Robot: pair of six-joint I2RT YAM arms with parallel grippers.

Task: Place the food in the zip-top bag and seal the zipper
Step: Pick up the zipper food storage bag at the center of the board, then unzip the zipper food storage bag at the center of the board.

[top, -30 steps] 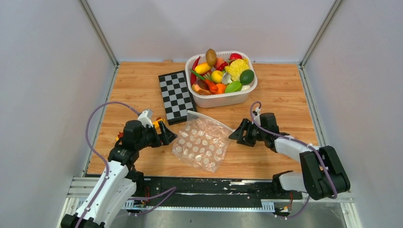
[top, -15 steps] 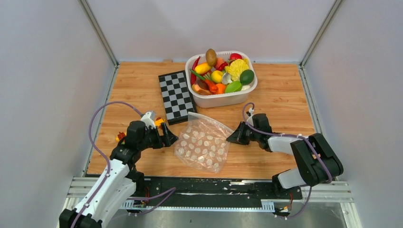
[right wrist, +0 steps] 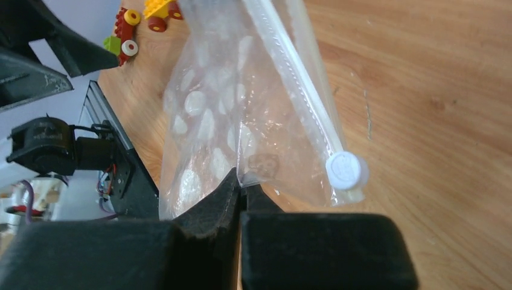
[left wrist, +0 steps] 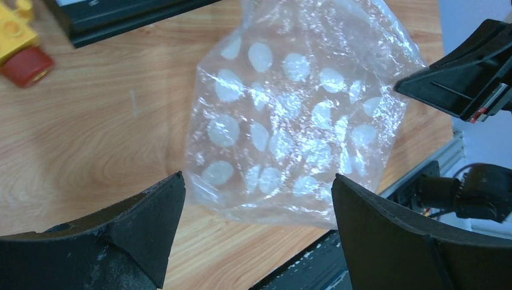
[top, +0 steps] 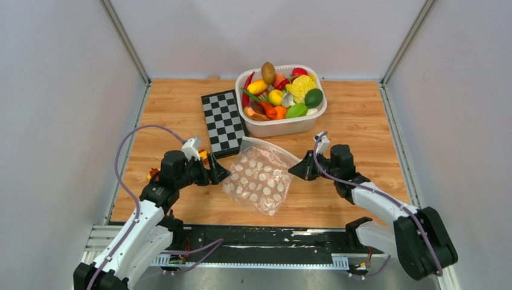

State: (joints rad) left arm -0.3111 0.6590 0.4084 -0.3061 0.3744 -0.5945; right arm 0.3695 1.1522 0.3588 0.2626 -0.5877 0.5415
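The bag (top: 258,179) lies near the middle of the bench's (top: 362,115) near edge, between the two arms. Its zipper (right wrist: 290,78) runs along the side that faces the far right corner. The right fingers (right wrist: 241,194) are pinched tight on the clear film just under the zipper, close to the white round tab (right wrist: 345,170) at its end. That corner is lifted a little off the wood. The left fingers (top: 218,172) are spread wide by the bag's left side and hold nothing.

The food (top: 281,93) is all in the white tub (top: 284,125) at the far edge, beside the chessboard (top: 223,121). Some brick cars (left wrist: 21,42) sit by the left arm.

To me this looks like getting the mouth open. I cannot tell from here whether the zipper is pressed shut. The left fingers would do best to come in at the zipper edge, not at the belly of the bag. They should take one layer only, opposite the right's grip, and the two should then draw apart gently. The film is thin and slippery, so a hard tug would likely drag the whole bag or slip it free. Holding the mouth turned toward the tub would shorten each carry.

As for writing, I see no brand or label. There is a faint stamped mark (right wrist: 263,163) on the film near the right fingers, too blurred to read.
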